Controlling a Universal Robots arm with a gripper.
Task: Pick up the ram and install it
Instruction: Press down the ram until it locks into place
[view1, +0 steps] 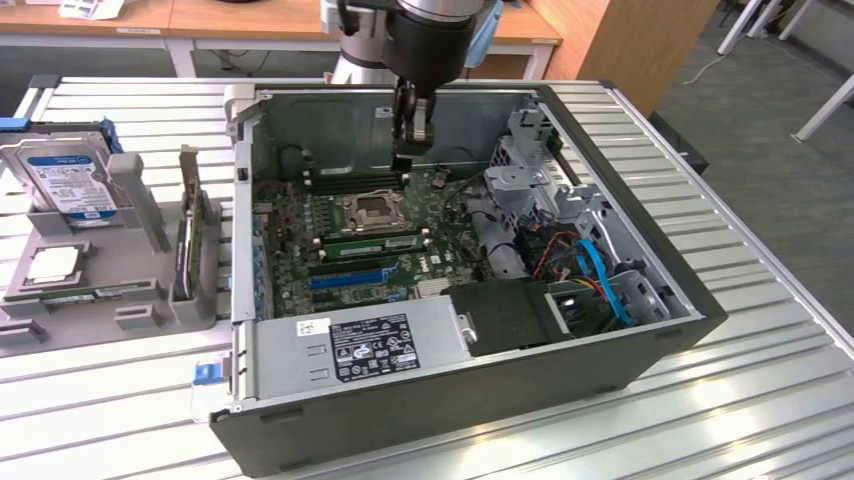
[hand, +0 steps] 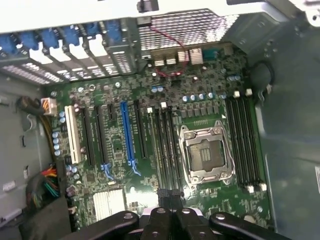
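Exterior view: the dark two-finger gripper (view1: 410, 150) hangs from the arm at upper centre of the frame, inside the open black tower computer case (view1: 641, 345), above the green motherboard (view1: 287, 250). The jaws are pressed together, with no green board between them.

The ram (view1: 374, 243), a long thin green stick, appears to stand on edge in the memory slots just below the square silver processor socket (view1: 370, 211), at centre frame. Whether it is fully seated cannot be told. It is clear of the gripper.

At the left of the frame, a grey plastic parts holder (view1: 140, 200) carries a silver hard drive with a blue-white label (view1: 67, 175).

Wrist view: the gripper (hand: 170, 196) shows at the bottom centre, fingers together, over the end of the black slots (hand: 167, 145) beside the socket (hand: 206, 155). A long blue expansion slot (hand: 127, 132) lies left of centre.
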